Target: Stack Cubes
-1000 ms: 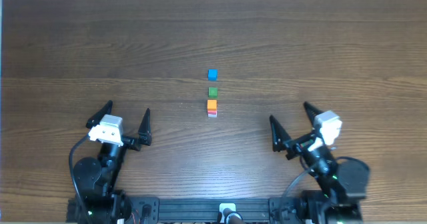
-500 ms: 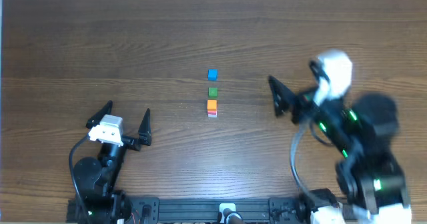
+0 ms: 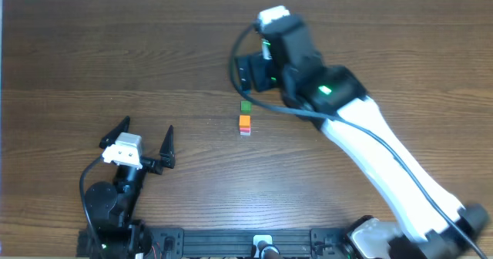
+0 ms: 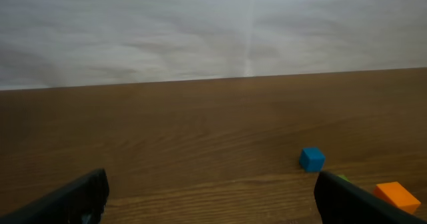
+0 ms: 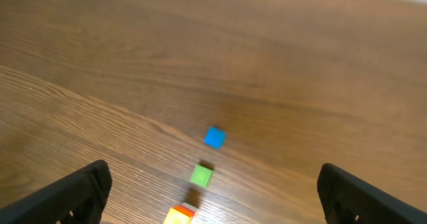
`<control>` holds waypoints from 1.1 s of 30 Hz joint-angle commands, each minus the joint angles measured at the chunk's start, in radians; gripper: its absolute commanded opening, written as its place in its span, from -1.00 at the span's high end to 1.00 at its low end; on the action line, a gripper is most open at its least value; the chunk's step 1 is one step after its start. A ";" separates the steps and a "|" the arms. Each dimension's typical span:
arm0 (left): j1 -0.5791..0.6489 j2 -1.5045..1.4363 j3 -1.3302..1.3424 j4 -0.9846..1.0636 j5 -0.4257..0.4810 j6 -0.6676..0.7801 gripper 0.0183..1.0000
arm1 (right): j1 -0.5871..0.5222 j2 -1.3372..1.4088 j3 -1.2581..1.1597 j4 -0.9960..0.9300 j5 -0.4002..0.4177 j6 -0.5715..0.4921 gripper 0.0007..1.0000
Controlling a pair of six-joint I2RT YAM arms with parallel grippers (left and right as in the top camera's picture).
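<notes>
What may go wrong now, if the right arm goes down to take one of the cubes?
The right gripper hangs wide open near the blue cube. The green cube lies close beside it, so a finger could push it. The orange cube already sits on a lower cube, and a nudge might topple that small stack.

No words, numbers or signs can be read. Nothing is printed on the blue cube (image 5: 214, 137), the green cube (image 5: 201, 175), the orange cube (image 4: 396, 196) or the table (image 3: 115, 43).
</notes>
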 commanded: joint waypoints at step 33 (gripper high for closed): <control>0.005 -0.007 -0.010 0.005 0.013 -0.011 -1.00 | 0.028 0.599 0.143 -0.167 -0.089 0.303 -0.94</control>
